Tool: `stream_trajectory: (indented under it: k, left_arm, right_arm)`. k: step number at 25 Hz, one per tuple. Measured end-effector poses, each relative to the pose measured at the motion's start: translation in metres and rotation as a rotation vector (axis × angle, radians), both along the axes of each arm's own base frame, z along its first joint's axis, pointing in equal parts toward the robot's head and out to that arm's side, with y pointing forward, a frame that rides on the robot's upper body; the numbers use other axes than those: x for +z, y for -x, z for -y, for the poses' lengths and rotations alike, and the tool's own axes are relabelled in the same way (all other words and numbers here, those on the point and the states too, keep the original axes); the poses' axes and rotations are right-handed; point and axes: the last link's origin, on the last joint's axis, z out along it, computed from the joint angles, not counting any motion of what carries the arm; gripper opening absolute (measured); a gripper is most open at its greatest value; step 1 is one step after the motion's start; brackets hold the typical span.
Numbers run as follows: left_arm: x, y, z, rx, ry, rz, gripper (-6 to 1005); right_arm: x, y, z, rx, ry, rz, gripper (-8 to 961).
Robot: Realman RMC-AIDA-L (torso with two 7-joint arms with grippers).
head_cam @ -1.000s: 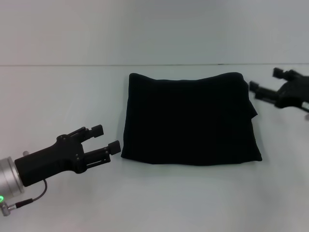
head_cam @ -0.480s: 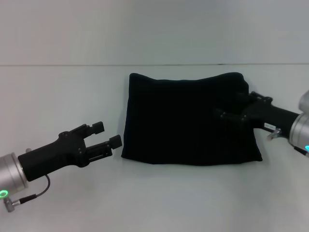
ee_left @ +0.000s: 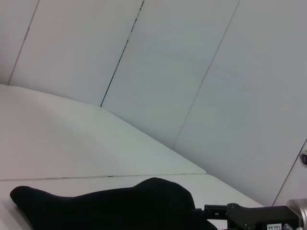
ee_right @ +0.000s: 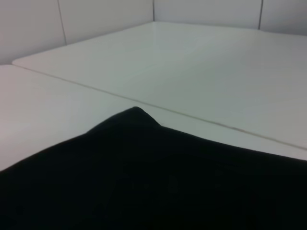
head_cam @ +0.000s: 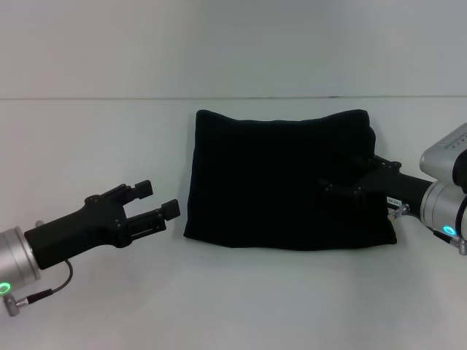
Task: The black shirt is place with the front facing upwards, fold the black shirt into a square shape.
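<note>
White and bare, the table point(head_cam: 95, 138) carries the black shirt point(head_cam: 284, 179) at its middle, folded into a rough square with no lettering showing. Just off the shirt's near left corner, the left gripper point(head_cam: 157, 203) hovers with its fingers point(head_cam: 144, 188) spread apart, grasping nothing. From the right, the right gripper point(head_cam: 343, 186) reaches over the shirt's right part; its fingers are open.
</note>
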Motion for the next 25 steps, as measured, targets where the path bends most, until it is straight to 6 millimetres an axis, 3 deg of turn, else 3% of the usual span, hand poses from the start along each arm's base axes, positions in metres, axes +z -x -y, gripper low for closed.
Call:
stream_trajectory:
  k: [8,14,25]
  left_arm:
    - [0.002,0.000,-0.001,0.005,0.002,0.001,872]
    - [0.003,0.000,-0.001,0.015,0.015,0.010,871]
    - [0.001,0.009,0.005,-0.013,0.088,-0.082,871]
  right_arm:
    - [0.016,0.008,0.001,0.063,-0.033,-0.092,915]
    - [0.036,0.017,0.018,0.197,-0.044,-0.192,916]
    - [0.004,0.007,0.077,0.377,0.126,-0.163,916]
